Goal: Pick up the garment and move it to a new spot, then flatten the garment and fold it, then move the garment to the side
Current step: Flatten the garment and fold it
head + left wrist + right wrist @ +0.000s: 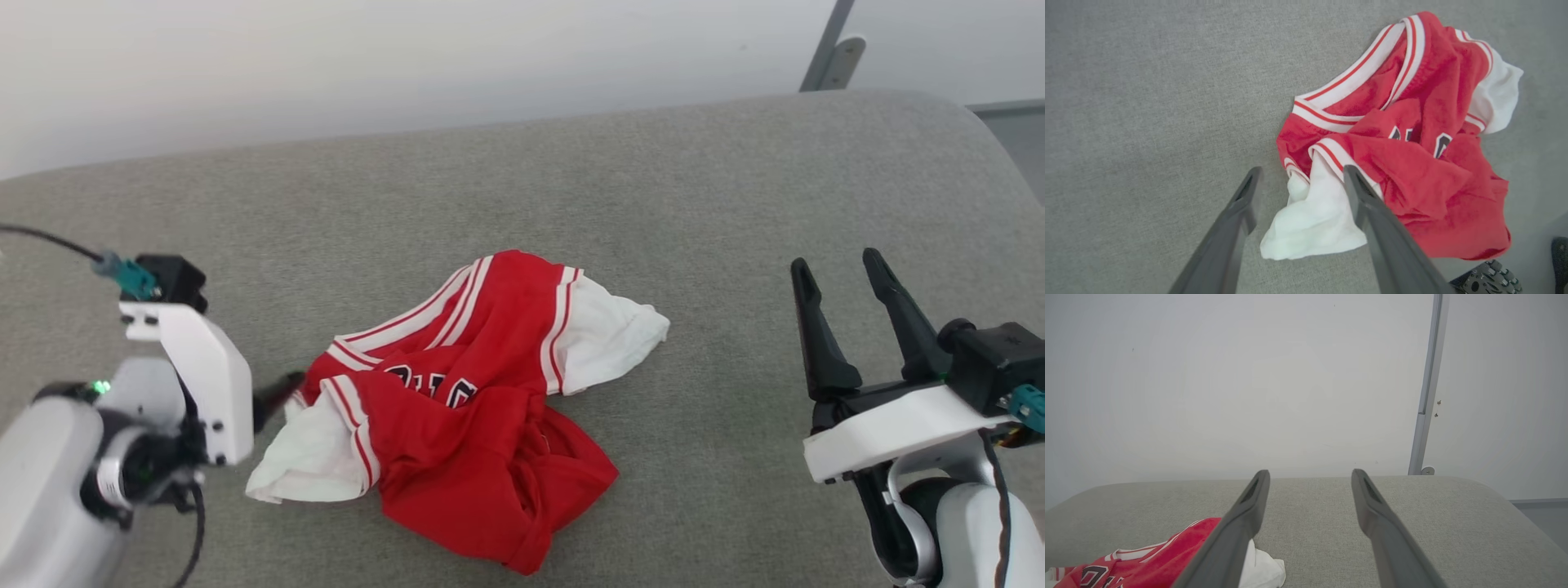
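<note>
While the left gripper hangs with fingers spread wide and empty, the garment lies crumpled just ahead of its tips, one white sleeve between them; contact unclear. Right gripper: fingers wide apart, empty, garment well off to its left. Grey cushion beneath; pale wall beyond.

1. The shirt lies on the cushion, near its middle.
2. The left gripper is at the shirt's left edge, with a sleeve between its spread fingers.
3. The right gripper stands well apart to the right, fingers parted, over bare cushion.
4. Behind the cushion is a wall — a post stands against it at the right.
</note>
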Available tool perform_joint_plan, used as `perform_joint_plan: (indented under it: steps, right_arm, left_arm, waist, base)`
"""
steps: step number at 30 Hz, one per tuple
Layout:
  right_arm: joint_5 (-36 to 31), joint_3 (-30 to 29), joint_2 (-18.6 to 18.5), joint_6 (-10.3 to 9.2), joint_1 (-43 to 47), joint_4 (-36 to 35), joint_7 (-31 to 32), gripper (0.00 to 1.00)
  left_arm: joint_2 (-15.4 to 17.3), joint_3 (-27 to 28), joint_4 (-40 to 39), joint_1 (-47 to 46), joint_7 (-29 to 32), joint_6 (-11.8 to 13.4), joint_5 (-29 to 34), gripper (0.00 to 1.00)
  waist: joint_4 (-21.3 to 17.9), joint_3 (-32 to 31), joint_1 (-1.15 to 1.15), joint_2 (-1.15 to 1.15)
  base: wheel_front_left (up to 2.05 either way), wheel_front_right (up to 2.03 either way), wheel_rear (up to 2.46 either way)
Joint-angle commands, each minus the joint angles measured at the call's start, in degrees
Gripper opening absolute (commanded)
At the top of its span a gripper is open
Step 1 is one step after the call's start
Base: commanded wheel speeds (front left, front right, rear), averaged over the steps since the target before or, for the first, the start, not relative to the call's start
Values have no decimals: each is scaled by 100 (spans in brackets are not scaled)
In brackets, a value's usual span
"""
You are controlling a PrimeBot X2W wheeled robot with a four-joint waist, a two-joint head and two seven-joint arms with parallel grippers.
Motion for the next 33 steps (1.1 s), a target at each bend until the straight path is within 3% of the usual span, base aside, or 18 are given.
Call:
perform_joint_plan:
  steps: [1,11,20,21,22,23,29,33]
  right_arm:
    - [-17,43,19,0,-71,-19,-2,100]
    - [21,82,9,0,-209,-77,38,100]
    - [20,61,21,0,-289,-98,32,100]
    - [16,57,24,0,-301,-96,35,100]
    - [16,55,25,0,-311,-92,40,100]
    - [14,48,27,0,-322,-94,47,100]
    - [6,31,31,0,-383,-112,51,100]
    - [-2,15,32,0,-430,-142,50,100]
  left_arm:
    - [-18,-7,225,-212,62,-9,34,100]
    - [-268,-191,1515,-820,220,-65,104,100]
    - [-374,-367,2121,-1006,388,-84,179,100]
    - [-402,-391,2188,-996,474,-63,144,97]
    - [-409,-430,2237,-993,559,-82,124,34]
    - [-397,-453,2285,-1012,609,-102,129,0]
    - [-303,-514,2454,-1101,554,-260,221,0]
    - [-12,-528,2399,-1374,236,-492,509,0]
  waist:
    - [-61,46,0,0]
    - [-297,307,0,0]
    - [-336,490,0,0]
    - [-331,502,0,0]
    - [-323,513,0,0]
    - [-310,531,0,0]
    - [-256,611,0,0]
    - [-215,687,0,0]
  base:
    - [0,0,0]
    - [0,0,0]
    - [0,0,0]
    - [0,0,0]
    - [0,0,0]
    - [0,0,0]
    - [0,0,0]
    - [0,0,0]
